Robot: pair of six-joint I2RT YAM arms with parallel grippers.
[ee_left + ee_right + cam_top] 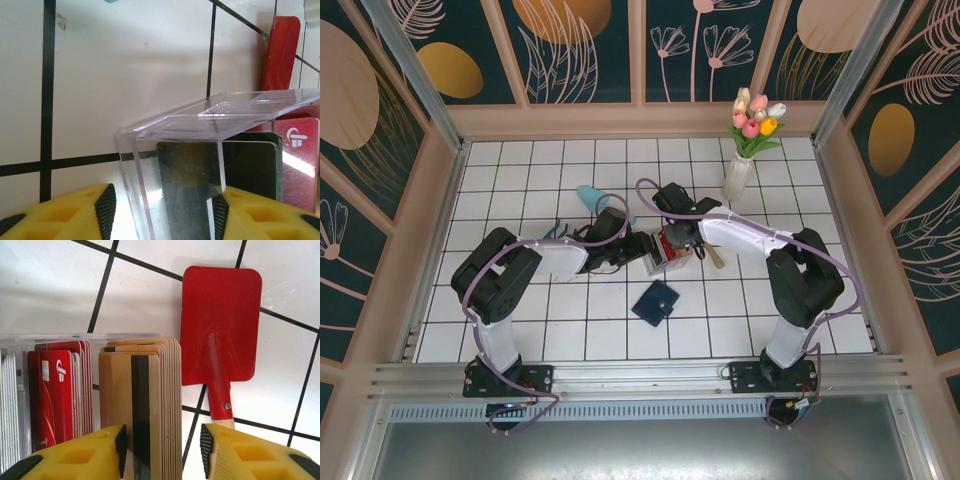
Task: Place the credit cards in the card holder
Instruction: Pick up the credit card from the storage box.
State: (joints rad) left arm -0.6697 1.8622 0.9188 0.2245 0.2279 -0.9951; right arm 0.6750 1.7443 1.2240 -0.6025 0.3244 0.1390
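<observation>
Top view, left to right: a teal object (592,196) lies on the tiled table (520,180), right beside your left gripper. Your left gripper (638,247) meets the left end of the clear rack (670,252). In the left wrist view its fingers (95,212) are spread on either side of the rack's end wall. Bare table shows between the left pad and the wall, so the jaws stand apart, unclamped. Through the wall you see a black card (187,190) standing upright, with red cards (300,160) to its right. The wallet (657,301), navy, lies flat on the near side of the rack, apart from both grippers. Your right gripper (682,243) meets the rack from the right. In the right wrist view it sits over a stack of tan cards (150,380) standing on edge, the red cards in the next slot to the left. Its jaws are parted: the right pad is clear of the stack, while the left pad overlaps the front card, contact not discernible. The red shovel (220,325) lies flat just right of the stack. A vase (738,176) of tulips stands farther back on the right.
</observation>
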